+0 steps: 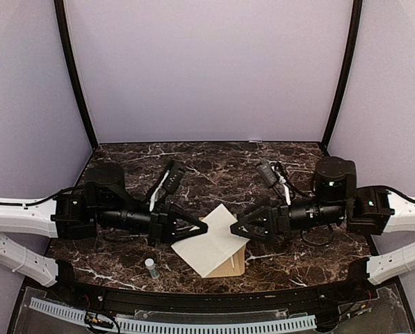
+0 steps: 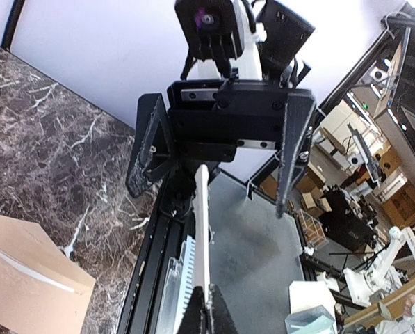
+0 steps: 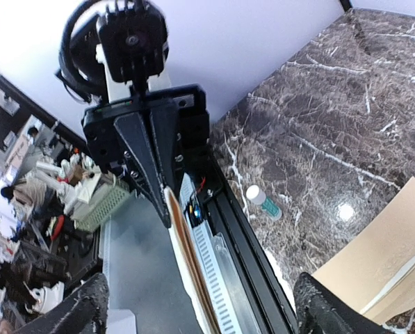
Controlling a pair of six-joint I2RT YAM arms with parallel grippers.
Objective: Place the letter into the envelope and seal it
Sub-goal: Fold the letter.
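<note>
The letter [image 1: 210, 243], a white sheet, hangs well above the table between my two grippers. My left gripper [image 1: 201, 228] is shut on its left edge; in the left wrist view [image 2: 207, 296] the sheet [image 2: 201, 229] runs edge-on from the closed fingertips. My right gripper [image 1: 240, 228] is open, its jaws standing wide on either side of the sheet's right edge; in the right wrist view [image 3: 204, 299] the letter [image 3: 186, 271] shows a white and a cream-brown layer. The tan envelope [image 1: 236, 268] lies flat under the letter, also visible in the wrist views [image 2: 26, 278] [image 3: 381, 264].
A small glue stick [image 1: 151, 268] lies on the dark marble table [image 1: 214, 163] near the front edge, left of the envelope; it also shows in the right wrist view [image 3: 263, 202]. A black rail [image 1: 193, 296] runs along the table's near edge.
</note>
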